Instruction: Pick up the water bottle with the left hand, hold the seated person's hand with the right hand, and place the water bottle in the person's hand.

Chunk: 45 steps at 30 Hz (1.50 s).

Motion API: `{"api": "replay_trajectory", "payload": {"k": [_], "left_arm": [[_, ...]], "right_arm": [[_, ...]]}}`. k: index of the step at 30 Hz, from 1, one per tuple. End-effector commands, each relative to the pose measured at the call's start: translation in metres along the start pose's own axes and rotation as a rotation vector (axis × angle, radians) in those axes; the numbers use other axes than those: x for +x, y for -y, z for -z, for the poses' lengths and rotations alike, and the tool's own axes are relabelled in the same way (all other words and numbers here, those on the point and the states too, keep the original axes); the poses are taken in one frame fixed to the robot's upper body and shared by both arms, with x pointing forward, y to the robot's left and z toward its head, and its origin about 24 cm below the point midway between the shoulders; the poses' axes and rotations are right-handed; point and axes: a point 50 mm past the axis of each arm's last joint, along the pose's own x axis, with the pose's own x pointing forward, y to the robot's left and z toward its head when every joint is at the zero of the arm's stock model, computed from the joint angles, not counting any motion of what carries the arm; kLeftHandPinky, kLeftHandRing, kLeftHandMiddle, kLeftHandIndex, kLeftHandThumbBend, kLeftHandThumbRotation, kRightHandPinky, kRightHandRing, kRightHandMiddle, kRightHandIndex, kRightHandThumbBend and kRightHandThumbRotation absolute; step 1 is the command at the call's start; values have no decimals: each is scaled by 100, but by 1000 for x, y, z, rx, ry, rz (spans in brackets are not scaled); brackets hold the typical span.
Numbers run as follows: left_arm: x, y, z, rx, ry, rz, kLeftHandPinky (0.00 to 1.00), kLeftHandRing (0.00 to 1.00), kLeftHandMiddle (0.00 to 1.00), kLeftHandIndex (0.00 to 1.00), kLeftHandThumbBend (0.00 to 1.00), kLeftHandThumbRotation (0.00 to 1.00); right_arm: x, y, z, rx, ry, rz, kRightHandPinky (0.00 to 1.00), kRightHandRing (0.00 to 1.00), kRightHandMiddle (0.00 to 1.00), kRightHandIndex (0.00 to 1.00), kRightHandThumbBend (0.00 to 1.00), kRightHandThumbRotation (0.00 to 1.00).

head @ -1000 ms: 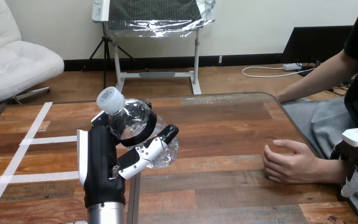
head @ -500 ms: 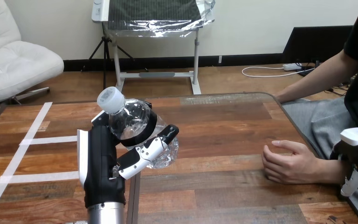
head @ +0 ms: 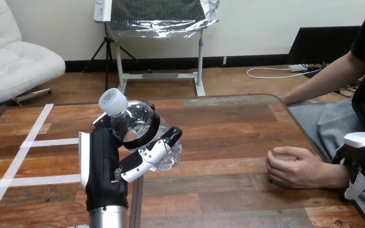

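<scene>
My left hand (head: 105, 164) is raised over the table's left half, its fingers and thumb curled round a clear water bottle (head: 140, 130). The bottle has a white cap (head: 112, 100) and leans up and to the left. The person's hand (head: 294, 166) rests loosely curled on the table near the right edge, palm turned inward. My right hand (head: 361, 154) sits at the person's wrist at the view's right edge, touching or just over it; whether it grips the wrist I cannot tell.
The wooden table (head: 228, 128) has white tape lines (head: 38, 142) on its left part. The person's other arm (head: 323, 80) reaches to the far right corner of the table. Open tabletop lies between the bottle and the person's hand.
My right hand has edged left along the person's wrist, and the person's hand has shifted slightly left. My left hand and the bottle have stayed put.
</scene>
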Motion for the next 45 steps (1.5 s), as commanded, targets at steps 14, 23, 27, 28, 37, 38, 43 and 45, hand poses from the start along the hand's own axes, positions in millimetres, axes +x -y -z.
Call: {"api": "replay_trajectory", "payload": {"k": [14,23,27,28,37,38,43,45], "left_arm": [[9,3,-22,-44,115,-35,39,42,46,50,61,0],[9,2,-22,-42,116,-40,39,42,46,50,61,0],[9,2,-23,-51,114,-45,39,42,46,50,61,0],[9,2,-23,-52,115,-45,39,42,46,50,61,0],[9,2,-24,-60,116,-48,38,42,46,50,61,0],[9,2,-24,-61,116,-47,38,42,46,50,61,0],[9,2,-24,-62,113,-48,38,42,46,50,61,0],[9,2,-24,-59,112,-49,38,42,46,50,61,0]], "right_arm": [[12,-2,-20,-5,50,-54,53,59,68,72,68,0],[16,-5,-24,34,65,-84,55,63,70,74,67,0],[18,-6,-26,55,49,-96,57,64,72,75,67,0],[19,-6,-26,61,47,-96,57,64,72,75,67,0],[22,-9,-29,62,39,-105,58,63,70,73,69,0],[22,-9,-30,59,37,-110,57,63,70,72,69,0],[23,-10,-31,47,40,-118,56,63,69,70,69,0],[23,-10,-32,46,48,-122,56,63,69,69,69,0]]}}
